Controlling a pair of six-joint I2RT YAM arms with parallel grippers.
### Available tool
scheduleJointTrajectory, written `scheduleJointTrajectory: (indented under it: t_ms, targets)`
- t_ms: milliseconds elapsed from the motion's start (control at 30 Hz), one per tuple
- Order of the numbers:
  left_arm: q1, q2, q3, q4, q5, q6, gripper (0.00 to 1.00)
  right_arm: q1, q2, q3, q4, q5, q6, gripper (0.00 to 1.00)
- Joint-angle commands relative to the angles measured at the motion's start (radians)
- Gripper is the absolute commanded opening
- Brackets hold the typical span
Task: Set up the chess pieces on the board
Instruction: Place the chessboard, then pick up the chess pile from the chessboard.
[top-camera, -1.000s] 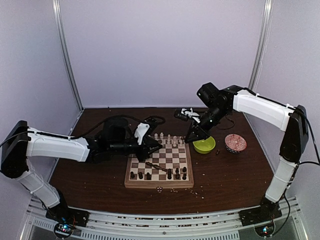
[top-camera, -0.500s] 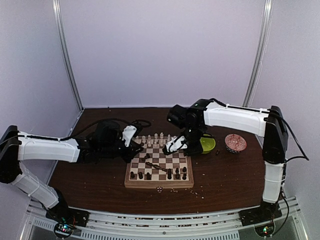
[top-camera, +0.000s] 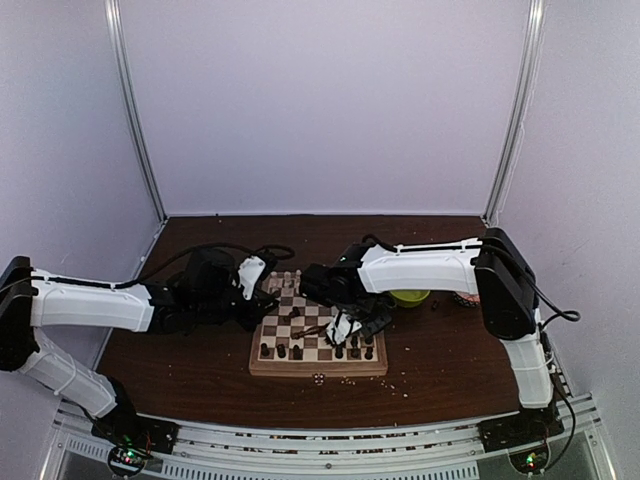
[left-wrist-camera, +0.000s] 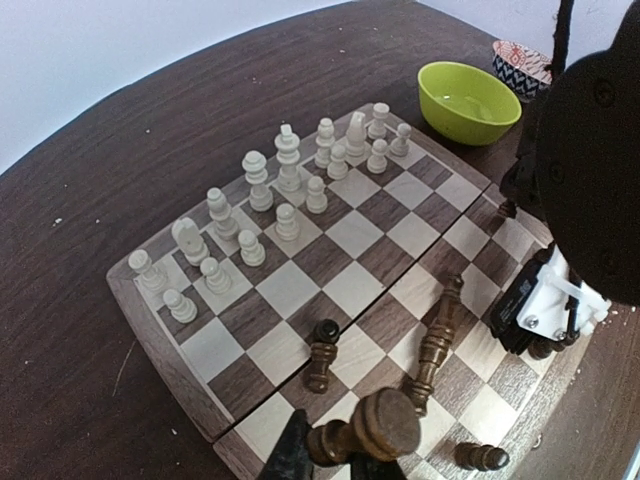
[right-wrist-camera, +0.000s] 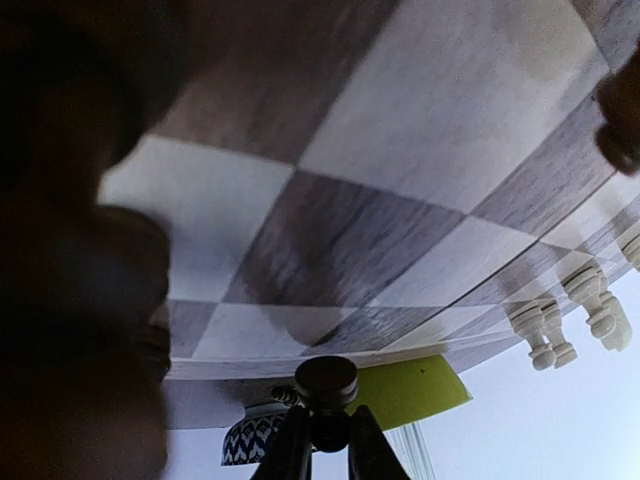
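The chess pieces (left-wrist-camera: 287, 170) in cream stand in two rows at the far edge of the board (top-camera: 315, 371), mid-table (top-camera: 450, 350); dark ones (top-camera: 297, 351) stand or lie nearer. The left arm (top-camera: 100, 305) stretches low, its left claw (left-wrist-camera: 330, 455) clamped on a dark piece (left-wrist-camera: 368, 428). The right arm (top-camera: 420, 270) folds back over the board, its right claw (right-wrist-camera: 327, 442) gripping what looks like a dark pawn (right-wrist-camera: 326, 383).
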Motion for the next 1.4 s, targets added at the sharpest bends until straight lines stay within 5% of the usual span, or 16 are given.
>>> scheduleJointTrajectory:
  t_ms: [0, 133, 767, 1200, 1367]
  targets:
    - [0.003, -0.026, -0.013, 0.052, -0.009, -0.020, 0.14, 0.015, 0.001, 0.020, 0.009, 0.069, -0.013, 0.20]
    - [0.003, -0.022, -0.012, 0.061, 0.001, -0.023, 0.14, 0.016, -0.007, 0.011, 0.021, 0.063, -0.010, 0.27]
    - [0.007, -0.006, 0.046, -0.014, 0.013, 0.015, 0.15, -0.022, -0.214, 0.039, 0.019, -0.105, 0.001, 0.34]
    - [0.041, 0.207, 0.295, -0.229, 0.295, 0.021, 0.15, -0.128, -0.529, -0.045, 0.218, -0.741, 0.076, 0.36]
    - [0.042, 0.294, 0.383, -0.270, 0.399, 0.007, 0.16, -0.120, -0.526, -0.075, 0.332, -0.824, 0.090, 0.41]
